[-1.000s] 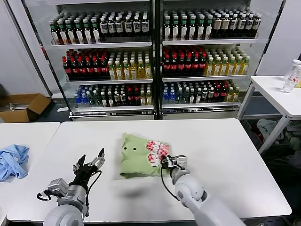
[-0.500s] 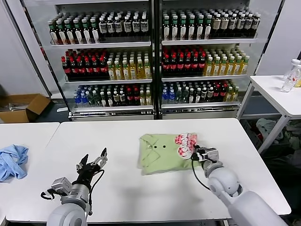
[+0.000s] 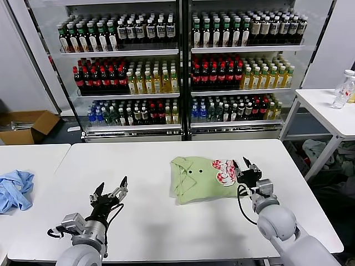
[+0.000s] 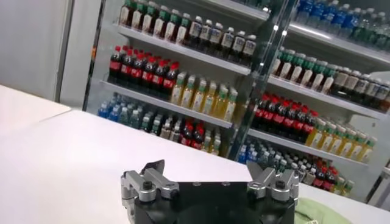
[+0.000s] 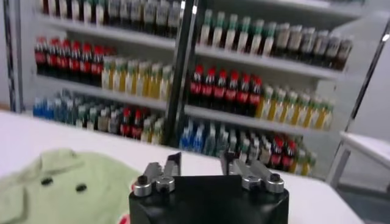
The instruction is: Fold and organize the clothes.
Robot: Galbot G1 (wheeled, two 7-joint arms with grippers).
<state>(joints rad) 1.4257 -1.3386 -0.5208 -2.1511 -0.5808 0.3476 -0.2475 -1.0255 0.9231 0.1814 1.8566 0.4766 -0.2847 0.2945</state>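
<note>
The light green T-shirt (image 3: 199, 178) lies folded on the white table (image 3: 138, 160), right of centre, with its red-and-white print (image 3: 223, 172) at its right end and two dark dots showing. My right gripper (image 3: 239, 162) is open and empty, just off the shirt's right edge beside the print. In the right wrist view its fingers (image 5: 173, 164) stand apart with nothing between them, and the shirt (image 5: 61, 182) lies to one side. My left gripper (image 3: 112, 185) is open and empty over bare table, well left of the shirt. It also shows open in the left wrist view (image 4: 210, 173).
A light blue cloth (image 3: 14, 188) lies on the separate left table. Glass-door coolers (image 3: 183, 66) full of bottles stand behind. A cardboard box (image 3: 25, 126) is on the floor at far left. A side table (image 3: 327, 111) with bottles stands at right.
My right gripper dragged the shirt to the right across the table, then let go and opened, rising slightly off its right edge. The left gripper has barely moved.
</note>
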